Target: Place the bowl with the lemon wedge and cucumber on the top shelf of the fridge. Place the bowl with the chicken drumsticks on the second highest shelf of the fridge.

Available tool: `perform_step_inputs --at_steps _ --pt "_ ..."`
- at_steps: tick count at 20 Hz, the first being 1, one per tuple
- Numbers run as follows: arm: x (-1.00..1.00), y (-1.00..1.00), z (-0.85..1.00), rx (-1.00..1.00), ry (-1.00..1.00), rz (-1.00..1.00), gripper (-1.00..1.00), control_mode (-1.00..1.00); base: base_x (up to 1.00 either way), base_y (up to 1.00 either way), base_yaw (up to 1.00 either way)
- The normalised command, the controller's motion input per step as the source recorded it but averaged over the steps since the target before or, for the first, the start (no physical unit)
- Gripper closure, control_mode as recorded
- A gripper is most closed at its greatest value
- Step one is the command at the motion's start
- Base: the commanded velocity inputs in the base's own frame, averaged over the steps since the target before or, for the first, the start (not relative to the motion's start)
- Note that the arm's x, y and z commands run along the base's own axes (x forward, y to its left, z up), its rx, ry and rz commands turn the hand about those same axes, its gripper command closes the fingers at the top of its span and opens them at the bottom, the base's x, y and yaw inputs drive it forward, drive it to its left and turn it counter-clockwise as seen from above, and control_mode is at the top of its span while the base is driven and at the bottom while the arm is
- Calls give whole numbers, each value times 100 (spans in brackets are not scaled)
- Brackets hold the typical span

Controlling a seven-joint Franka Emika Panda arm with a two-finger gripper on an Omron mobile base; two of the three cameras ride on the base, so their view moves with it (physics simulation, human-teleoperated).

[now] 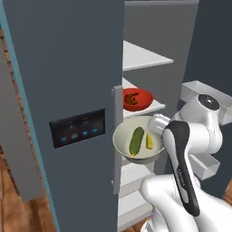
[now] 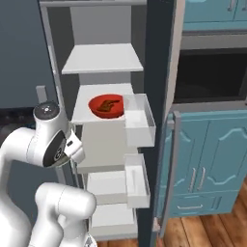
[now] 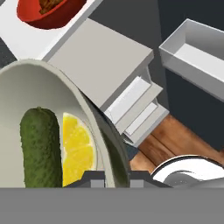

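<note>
Fridge open, shelves white | 1 red bowl on second shelf | 1 white bowl: 1 cucumber, 1 lemon wedge | claw pinching white bowl's rim

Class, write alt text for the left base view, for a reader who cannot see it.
A white robot arm holds a pale bowl containing a cucumber and a lemon wedge in front of an open grey fridge. Behind it, a red bowl of chicken drumsticks sits on the second highest shelf; the top shelf is bare.

Frame edge crops red bowl, contents seemingly chicken.
</note>
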Motion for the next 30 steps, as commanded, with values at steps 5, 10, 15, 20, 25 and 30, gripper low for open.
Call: perform_step_inputs --at_steps 5,10,15,20,25,30 --pt "0 0 0 0 0 0 100 100 14 -61 0" --pt "0 0 0 0 0 0 100 100 26 -11 -1" --pt "0 0 0 0 0 0 100 100 64 0 0" --pt "0 0 0 0 0 0 100 100 69 0 0" --pt "-13 -2 10 1 -2 -4 100 -100 10 -2 0" --pt "-31 0 45 6 -2 -23 100 -100 0 0 0"
